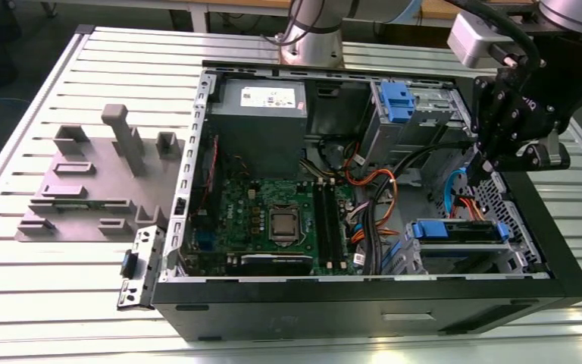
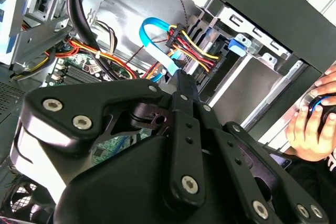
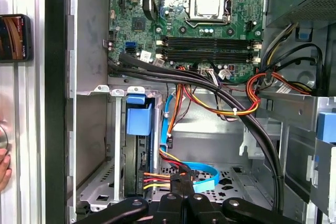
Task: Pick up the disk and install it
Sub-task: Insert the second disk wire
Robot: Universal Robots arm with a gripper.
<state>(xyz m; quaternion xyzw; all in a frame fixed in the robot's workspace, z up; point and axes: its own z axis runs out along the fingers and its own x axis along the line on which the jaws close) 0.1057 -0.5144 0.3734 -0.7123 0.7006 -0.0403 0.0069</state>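
**Exterior view: black gripper over the open case's drive bay**

The disk, flat with blue plastic rails, sits in the lower drive cage of the black metal computer case. The gripper hangs just above, its fingers closed. Orange, red and yellow cables and a blue ribbon cable crowd the bay. A green motherboard lies beside it.

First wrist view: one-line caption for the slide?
Claw poised inside the open computer case, above the cabled disk standing in its drive bay, motherboard beyond.
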